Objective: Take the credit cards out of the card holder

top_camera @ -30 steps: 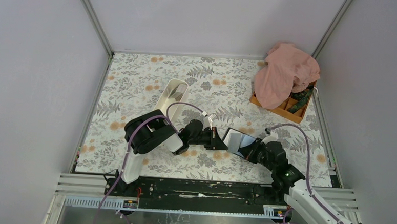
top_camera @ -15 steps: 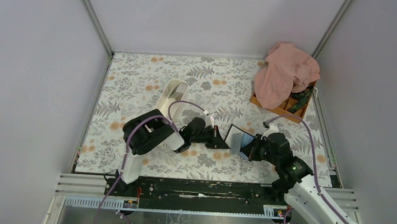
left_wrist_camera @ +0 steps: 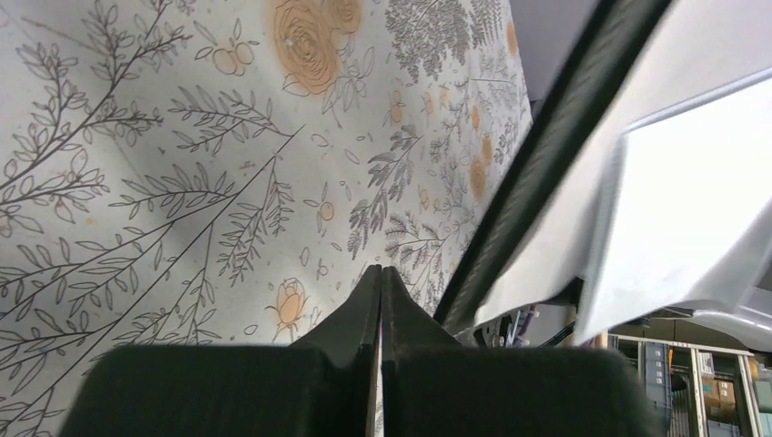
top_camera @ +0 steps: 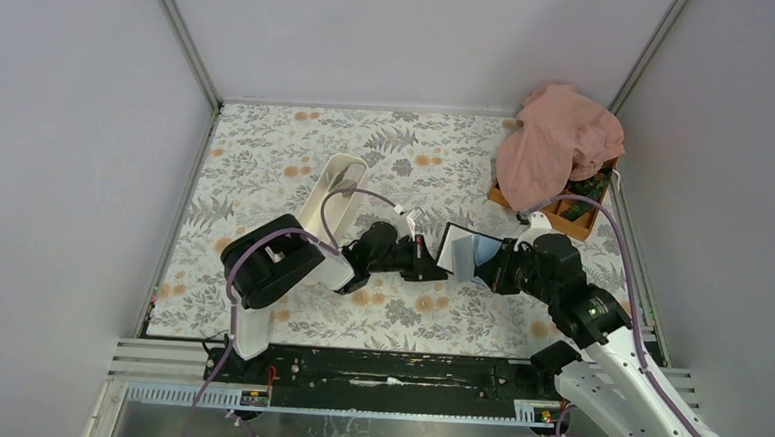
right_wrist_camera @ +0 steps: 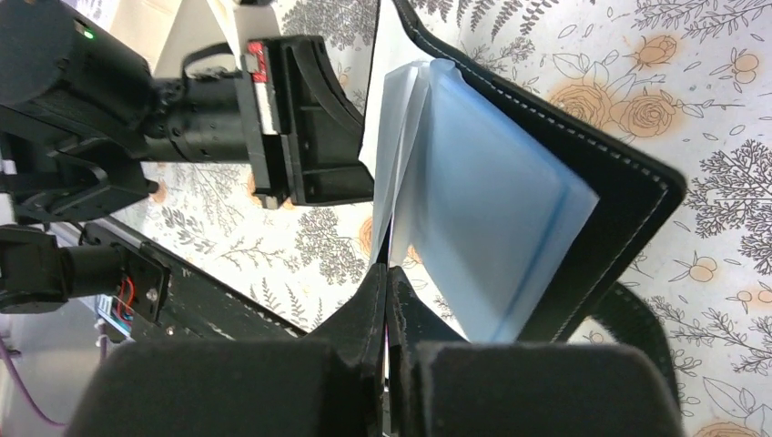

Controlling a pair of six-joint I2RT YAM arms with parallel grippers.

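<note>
Between left tool [top_camera: 443, 271] and right tool [top_camera: 487, 273], both fully closed, the card holder [top_camera: 461, 251] stands open. Both arms stretch low, inward. Versus one second earlier, all three sit farther from the near edge of the worktop [top_camera: 267, 142].

We see a table [top_camera: 266, 162] of grey leaves and orange roses, black card holder [right_wrist_camera: 528, 200] lined pale blue, pink cloth [top_camera: 558, 137], orange box [top_camera: 568, 226]

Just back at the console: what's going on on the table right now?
Both arms meet at the open card holder mid-table. The right gripper is shut, tips at the edge of its bluish sleeves. The left gripper, also shut, sits just beside the holder. The right one pinches a sleeve; whether the left pinches anything, I can't tell.
</note>
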